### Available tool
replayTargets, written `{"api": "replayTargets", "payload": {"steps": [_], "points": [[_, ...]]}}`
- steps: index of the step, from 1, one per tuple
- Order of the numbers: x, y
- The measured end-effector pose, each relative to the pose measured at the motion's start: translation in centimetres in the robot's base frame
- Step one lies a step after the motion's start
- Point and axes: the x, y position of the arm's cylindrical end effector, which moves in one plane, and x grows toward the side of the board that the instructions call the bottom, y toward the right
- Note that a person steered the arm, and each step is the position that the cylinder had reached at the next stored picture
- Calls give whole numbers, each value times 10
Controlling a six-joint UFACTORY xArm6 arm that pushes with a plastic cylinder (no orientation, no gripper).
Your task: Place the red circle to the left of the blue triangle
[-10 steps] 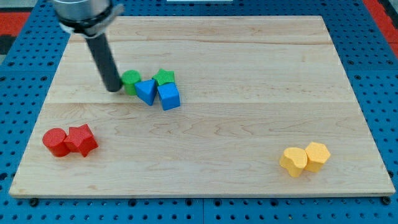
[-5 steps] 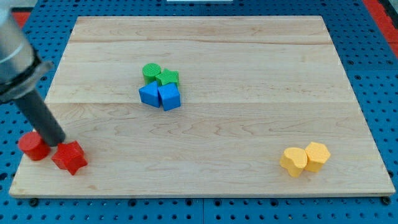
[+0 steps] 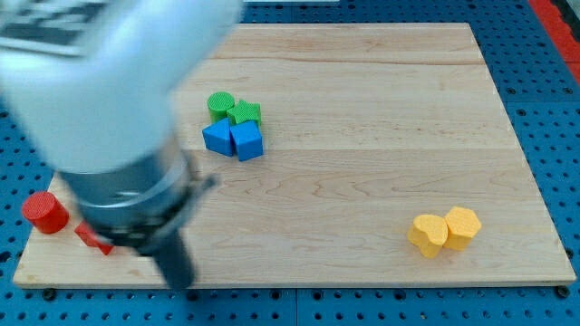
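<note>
The red circle point(image 3: 45, 213) lies at the board's left edge, near the view's bottom left. The blue triangle point(image 3: 217, 138) sits well up and to the right of it, in a cluster with a blue cube point(image 3: 247, 142), a green circle point(image 3: 219, 104) and a green star-like block point(image 3: 245, 113). My arm is a large blur over the left of the board. My tip point(image 3: 179, 282) is near the board's bottom edge, right of and below the red circle and clear of it.
A second red block point(image 3: 91, 238) is mostly hidden under my arm, just right of the red circle. Two yellow blocks point(image 3: 428, 235) point(image 3: 462, 225) touch each other at the view's bottom right. The wooden board point(image 3: 362, 109) lies on a blue pegboard.
My arm swept from the green circle down to the red blocks, then on to the bottom edge. The green circle shifted up right; the red circle slid left, apart from the other red block.
</note>
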Motion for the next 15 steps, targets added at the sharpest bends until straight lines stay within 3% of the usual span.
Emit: {"api": "replayTargets", "payload": {"steps": [2, 3, 5, 7, 8, 10, 12, 15], "points": [[-1, -151], [-17, -168], [-86, -155], [-116, -138], [-118, -101], [-107, -92], [-124, -47], [-145, -56]]}}
